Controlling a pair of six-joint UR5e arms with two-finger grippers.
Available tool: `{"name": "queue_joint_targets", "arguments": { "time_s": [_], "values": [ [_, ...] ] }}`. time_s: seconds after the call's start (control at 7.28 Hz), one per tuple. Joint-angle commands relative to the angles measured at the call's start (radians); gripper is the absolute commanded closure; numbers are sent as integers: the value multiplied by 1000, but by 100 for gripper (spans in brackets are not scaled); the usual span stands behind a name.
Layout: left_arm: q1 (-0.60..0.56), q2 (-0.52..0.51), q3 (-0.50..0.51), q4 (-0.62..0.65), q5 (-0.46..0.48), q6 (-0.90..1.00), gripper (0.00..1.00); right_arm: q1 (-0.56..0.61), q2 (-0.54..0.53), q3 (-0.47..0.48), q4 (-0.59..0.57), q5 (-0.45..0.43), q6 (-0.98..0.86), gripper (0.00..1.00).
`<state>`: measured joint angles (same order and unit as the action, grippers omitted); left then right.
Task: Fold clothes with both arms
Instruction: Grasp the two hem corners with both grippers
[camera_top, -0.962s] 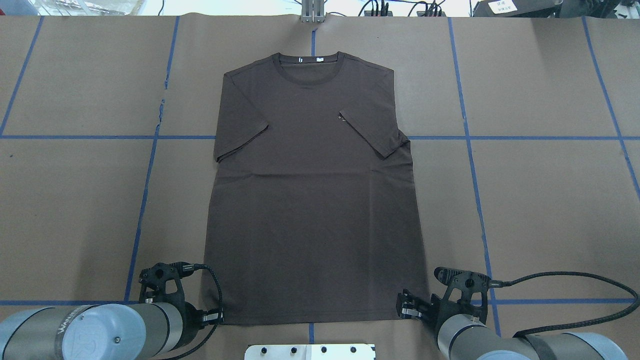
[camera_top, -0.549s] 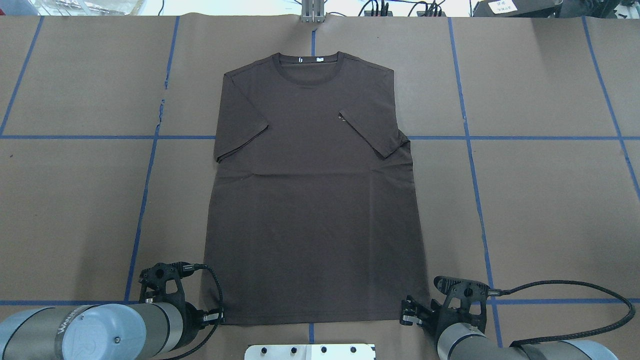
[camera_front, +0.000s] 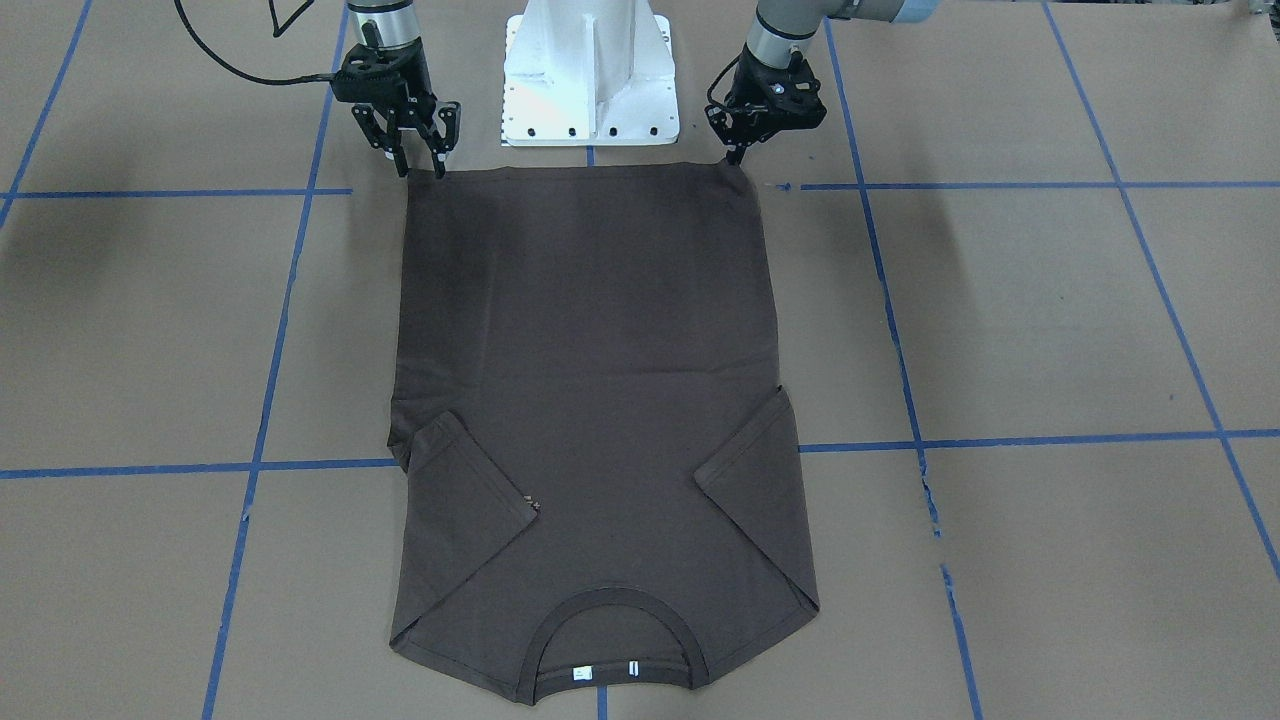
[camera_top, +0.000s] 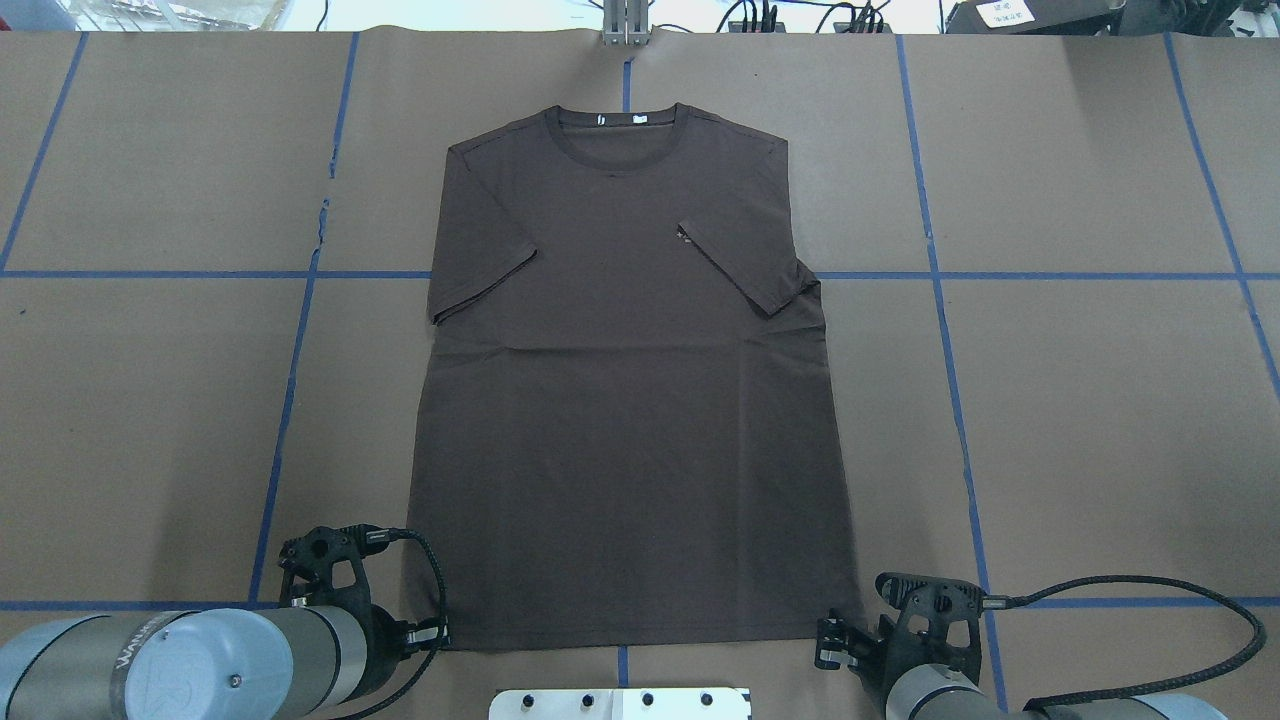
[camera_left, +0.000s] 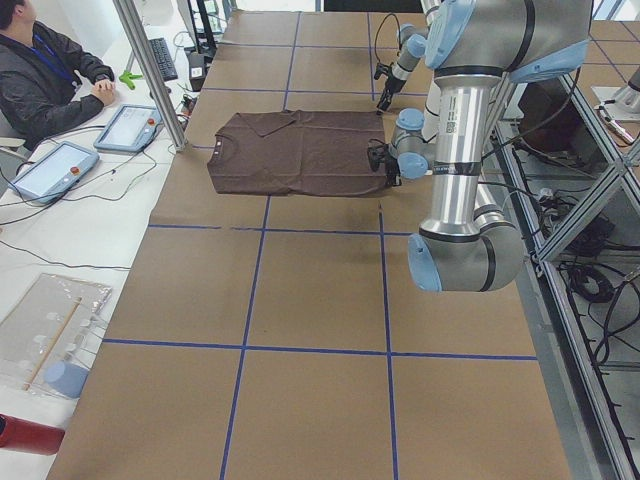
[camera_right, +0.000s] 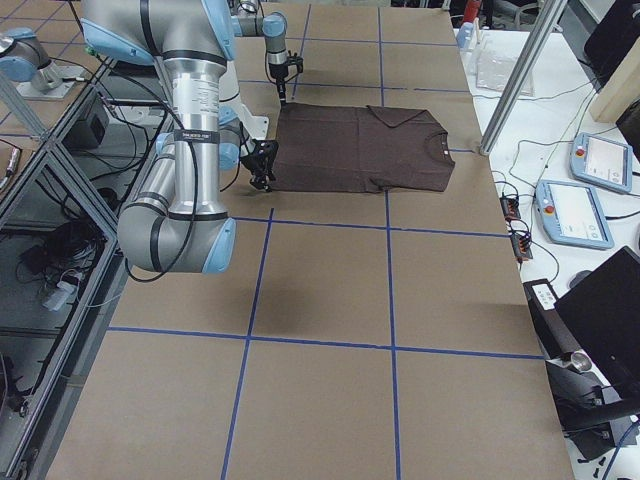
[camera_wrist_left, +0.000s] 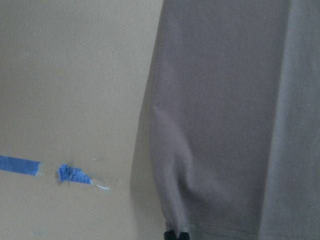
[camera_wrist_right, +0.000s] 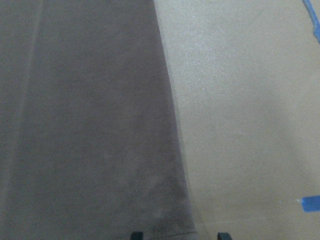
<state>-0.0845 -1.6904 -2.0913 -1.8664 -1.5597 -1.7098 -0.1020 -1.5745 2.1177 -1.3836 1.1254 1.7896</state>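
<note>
Tabletop (camera_front: 1050, 320): T-shirt (camera_front: 590, 330) collar (camera_front: 610, 594) away from pedestal (camera_front: 590, 70)

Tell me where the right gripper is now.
In the overhead view the right gripper is at the bottom right, open at the near hem corner of the T-shirt, opposite the collar end.

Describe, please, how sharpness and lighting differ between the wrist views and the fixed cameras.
Left wrist view: soft and washed out, the T-shirt reads grey rather than brown. Right wrist view: equally soft, the brown paper looks pale. Front-facing view: sharp, with two diffuse shadows on the paper. Overhead view: crisp seams, but the top strip is blown out white.
</note>
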Motion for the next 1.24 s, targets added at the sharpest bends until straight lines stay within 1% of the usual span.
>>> {"name": "queue_joint_targets", "arguments": {
  "time_s": [0.0,0.14,0.27,0.69,0.82,0.96,1.1],
  "values": [
    [0,0,-1,0,1,-1,100,-7,-5,-5,0,-1,16,43],
    [0,0,-1,0,1,-1,100,-7,1,-2,1,-3,52,81],
    [0,0,-3,0,1,-1,100,-7,7,-2,1,-7,69,100],
    [0,0,-3,0,1,-1,100,-2,8,16,1,-16,68,100],
    [-1,0,-31,4,-2,-1,100,1,-7,72,0,-9,65,100],
    [-7,17,-153,75,-5,4,100,-8,-56,212,-76,6,63,100],
    [-7,-8,-315,283,-54,4,100,-18,-53,367,-236,61,65,100]
  ]
}}
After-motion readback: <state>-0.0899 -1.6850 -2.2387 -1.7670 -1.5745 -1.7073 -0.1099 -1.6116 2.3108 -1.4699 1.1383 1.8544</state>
